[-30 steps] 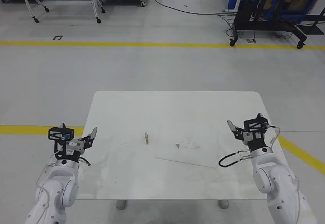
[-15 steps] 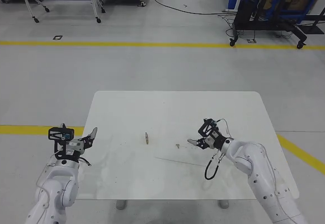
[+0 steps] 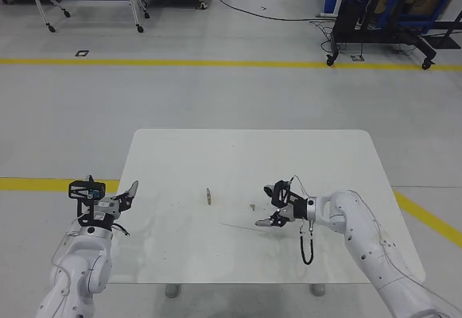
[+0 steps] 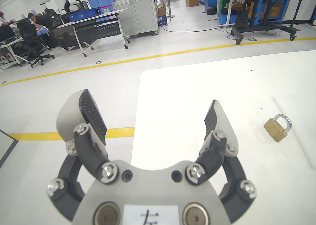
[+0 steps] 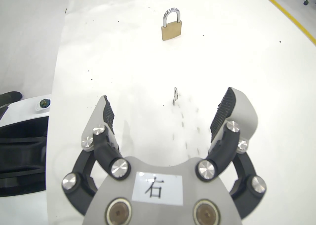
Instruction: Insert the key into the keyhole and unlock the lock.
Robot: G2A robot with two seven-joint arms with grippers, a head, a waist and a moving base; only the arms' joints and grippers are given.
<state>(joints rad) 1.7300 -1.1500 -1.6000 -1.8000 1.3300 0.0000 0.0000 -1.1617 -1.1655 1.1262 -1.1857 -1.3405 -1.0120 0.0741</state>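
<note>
We see brass, bright metal and matt white surfaces.
Left of centre in the top view, the padlock [image 3: 207, 195] has a dull golden, brass-like body and a glossy silvery shackle; the small key [image 3: 252, 207] right of it looks like silvery metal. The table [image 3: 215, 151] is smooth, matt white, speckled and scuffed. The left gripper [image 4: 149, 97] and right gripper [image 5: 167, 97] carry black ribbed pads [image 5: 222, 109], smooth pale-grey shells and shiny metal screws.

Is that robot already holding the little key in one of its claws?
No, the key lies on the white table, just ahead of the open right gripper, with nothing gripping it.
</note>
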